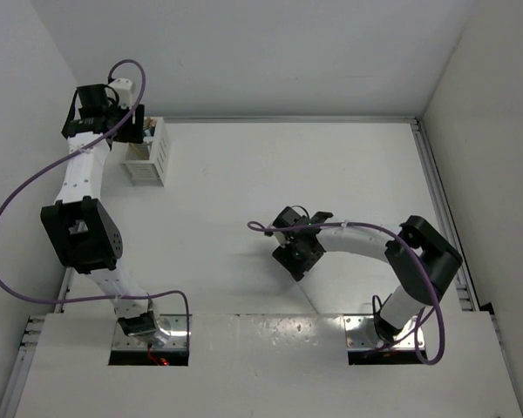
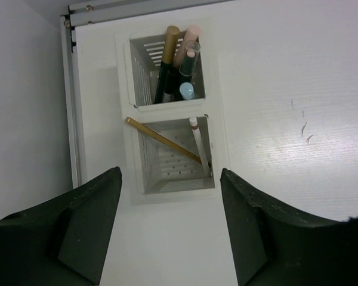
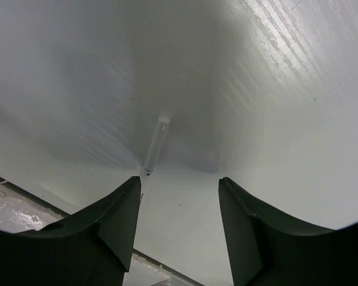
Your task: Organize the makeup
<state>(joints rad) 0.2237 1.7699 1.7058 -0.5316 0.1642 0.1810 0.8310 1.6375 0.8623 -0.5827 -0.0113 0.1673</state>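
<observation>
Left gripper [image 2: 170, 176]: jaws wide apart, nothing between them. Its two dark fingers [image 2: 89, 220] fill the lower corners of the left wrist view. It hangs above the white box [image 2: 167, 113], which sits centre-left of that frame and in the upper left of the top view, beside the left wall.

Box contents, left wrist view:
- Upper compartment: a dark stick with a gold end [image 2: 170, 37], a pink stick [image 2: 191, 32], a clear tube [image 2: 193, 52] and a light blue cap [image 2: 187, 90]. All stand bunched toward the right wall of the compartment.
- Lower compartment: a tan pencil [image 2: 164, 141] lies on the diagonal. Its upper end is at the compartment's upper left corner and its lower end is near the right wall. A white stick [image 2: 197, 142] with a reddish band near its top leans along the right wall.

Right gripper [image 3: 179, 182]: jaws partly apart, gripping nothing. It is low over the table [image 3: 286, 89], right of centre in the top view.
- A clear stick [image 3: 156, 142] lies flat on the table at the centre of the right wrist view.
- It runs on past the inner edge of the finger [image 3: 107, 226] at lower left.
- Cannot tell whether the stick touches that finger.
- In the top view part of the stick shows between the gripper and the table's front edge.

Purple cable [image 1: 9, 205] loops off the left arm at the left edge of the top view.
</observation>
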